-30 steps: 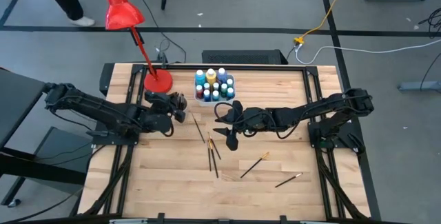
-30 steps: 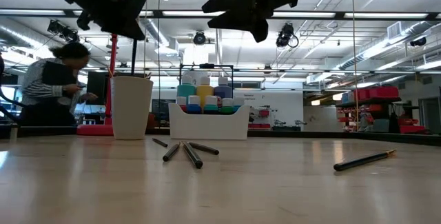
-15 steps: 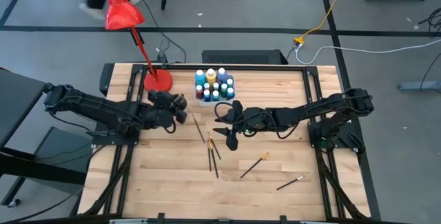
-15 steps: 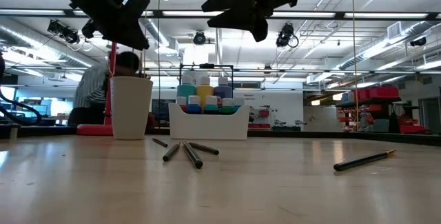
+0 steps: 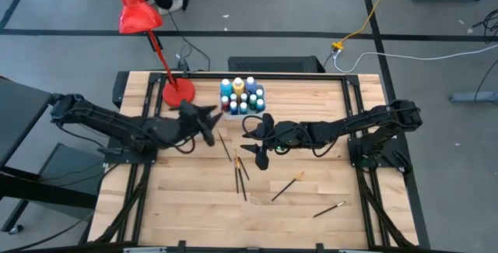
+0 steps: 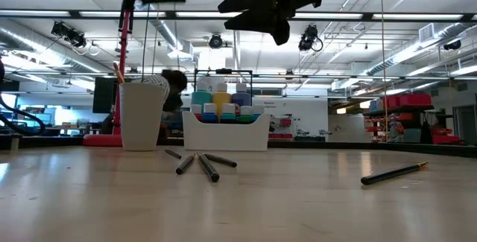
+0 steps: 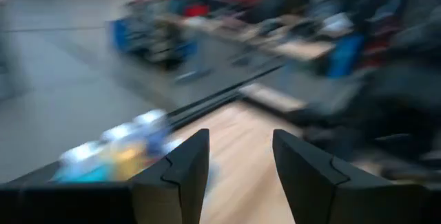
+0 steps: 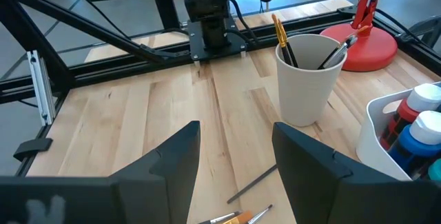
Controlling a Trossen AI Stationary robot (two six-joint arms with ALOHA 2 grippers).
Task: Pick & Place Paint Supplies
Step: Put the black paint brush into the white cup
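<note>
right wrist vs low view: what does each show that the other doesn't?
Only the right wrist view: the right gripper with its jaws open and empty.

Only the low view: the lone brush off to one side.

Both: the cup with brushes standing in it, the red lamp base, the loose brushes lying near the caddy, and the white bottle caddy.
</note>
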